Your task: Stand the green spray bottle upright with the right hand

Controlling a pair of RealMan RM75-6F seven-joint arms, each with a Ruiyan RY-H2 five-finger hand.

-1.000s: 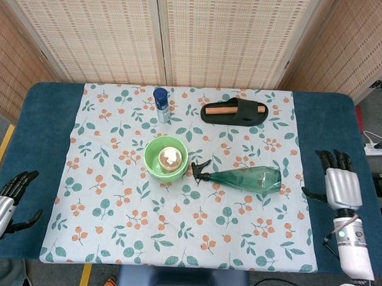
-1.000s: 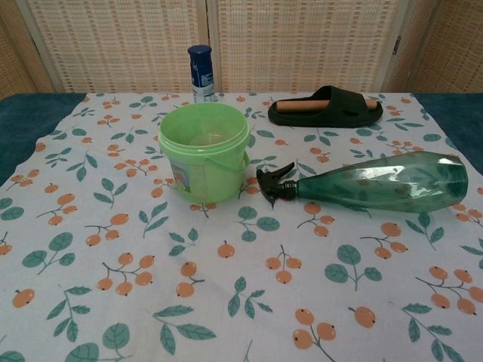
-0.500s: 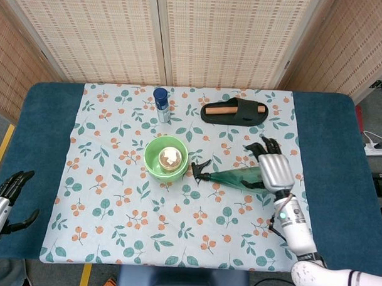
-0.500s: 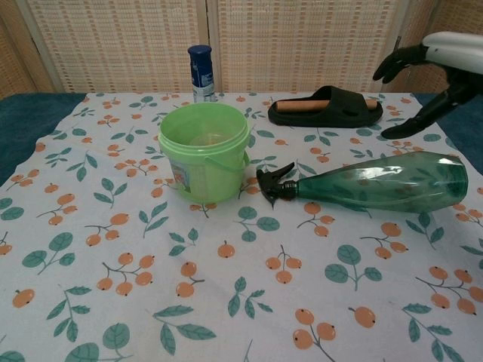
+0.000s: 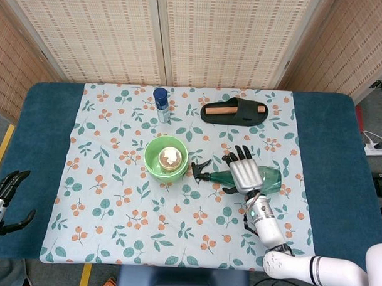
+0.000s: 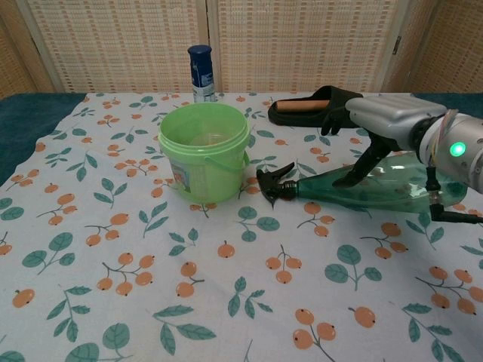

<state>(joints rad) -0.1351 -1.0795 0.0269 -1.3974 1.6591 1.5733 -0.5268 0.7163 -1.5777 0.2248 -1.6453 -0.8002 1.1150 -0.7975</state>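
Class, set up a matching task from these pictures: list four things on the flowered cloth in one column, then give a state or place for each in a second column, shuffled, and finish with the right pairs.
Things:
1. green spray bottle
2. green bucket
3. blue-capped can
4. black slipper

States or places:
A. standing upright at the far edge of the cloth, left of the slipper
B. lying on its side, nozzle toward the bucket
C. open-topped, something pale inside
D. lying flat with a brown stick across it

Pairs: 1-B, 2-C, 3-A, 4-D
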